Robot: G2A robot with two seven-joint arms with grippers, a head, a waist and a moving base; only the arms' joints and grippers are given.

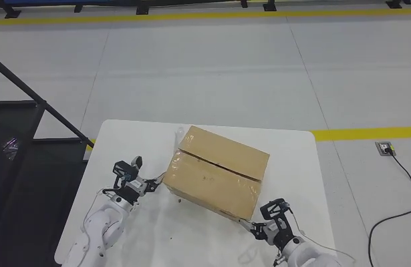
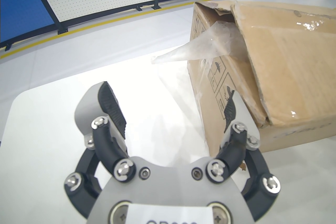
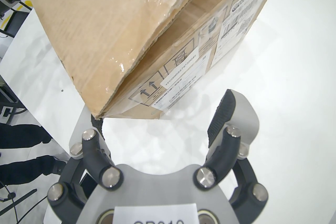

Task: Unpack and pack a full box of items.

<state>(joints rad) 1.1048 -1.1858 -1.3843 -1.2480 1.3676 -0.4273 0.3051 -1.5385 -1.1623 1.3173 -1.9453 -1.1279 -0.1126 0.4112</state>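
Observation:
A brown cardboard box [image 1: 218, 172] stands in the middle of the white table [image 1: 138, 143], its top flaps folded over and loosely shut. A clear plastic bag [image 2: 199, 47] pokes out from under a flap at one corner of the box [image 2: 283, 57]. My left gripper [image 1: 154, 185] is open beside the box's left end, one fingertip [image 2: 232, 105] close against the side wall. My right gripper [image 1: 250, 229] is open at the box's near right corner [image 3: 99, 112], which overhangs one finger; the other fingertip [image 3: 223, 109] stands free over the table.
A dark mesh bin [image 1: 21, 173] stands on the floor left of the table. A cable and floor socket [image 1: 385, 148] lie to the right. A person's dark trouser legs [image 3: 23, 146] show beyond the table edge. Bare table surface lies in front of the box.

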